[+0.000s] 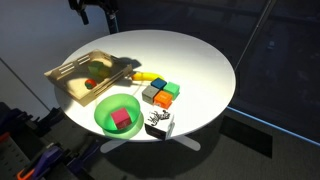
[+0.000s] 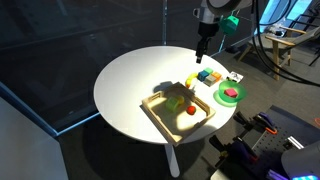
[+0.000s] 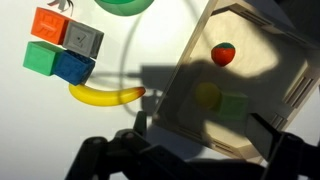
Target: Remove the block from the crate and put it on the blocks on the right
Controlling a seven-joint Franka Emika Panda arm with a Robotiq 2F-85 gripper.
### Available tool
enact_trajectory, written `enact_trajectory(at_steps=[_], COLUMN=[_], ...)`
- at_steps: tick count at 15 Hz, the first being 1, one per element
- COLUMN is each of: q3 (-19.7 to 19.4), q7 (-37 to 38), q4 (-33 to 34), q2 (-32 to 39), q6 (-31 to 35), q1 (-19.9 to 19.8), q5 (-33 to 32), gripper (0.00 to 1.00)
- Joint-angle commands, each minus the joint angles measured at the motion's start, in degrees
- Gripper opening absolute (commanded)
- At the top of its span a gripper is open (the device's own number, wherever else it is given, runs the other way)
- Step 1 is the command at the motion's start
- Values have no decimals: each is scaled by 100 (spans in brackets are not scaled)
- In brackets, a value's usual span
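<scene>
Gripper (image 2: 204, 52) hangs high above the table (image 1: 200, 60), jaws spread wide, nothing between them. In wrist view its dark fingers (image 3: 100, 155) sit far apart at the bottom of frame. Pick not started, by the look of it.

Block (image 3: 232, 105) = small lime cube lying flat on the floor of the crate (image 3: 270, 70), approx mid-crate, in shadow. It is just beside a yellowish round item (image 3: 207, 96); can't tell if they touch. A small red item (image 3: 223, 53) lies apart from it, nearer a wall. Crate sits close to the table edge, well off centre.

Blocks (image 1: 160, 93) = tight cluster, orange/grey/green/blue, a bit in from the edge, nearer the middle than the crate. A banana (image 1: 148, 76) lies btw crate & cluster. Green bowl (image 1: 103, 118) holding a pink cube (image 1: 121, 118) sits right at the edge, next to a black-and-white box (image 1: 160, 123).

Handling (judgement): block prob. light, rigid, flat-sided, not fragile. Take it top-down on two opposite faces, picking the pair that keeps a finger off the yellowish item. Walls are low, so lift straight up before moving across. Light cube + small landing spot: set it down gently & square on the cluster, or it could slide off or nudge the cubes apart
</scene>
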Motion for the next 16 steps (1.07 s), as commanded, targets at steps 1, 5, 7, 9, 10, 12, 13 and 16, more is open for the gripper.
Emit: enact_trajectory(at_steps=[1,5,7,9,10,12,13,16], q3=[75,110,115,115,115,115,115,126], q7=[55,5,5,5,5,5,5,31], q4=[146,25,21,20,20,20,20,-52], q2=[209,205,233,238,238,238,238,277], q6=[243,371,385,385,385,385,385,575], q1=[13,-18,-20,-20,-20,-20,-20,-1], q5=[-56,-3,-3,-3,-3,-3,-3,-66], gripper=[100,100,100,100,100,100,100,100])
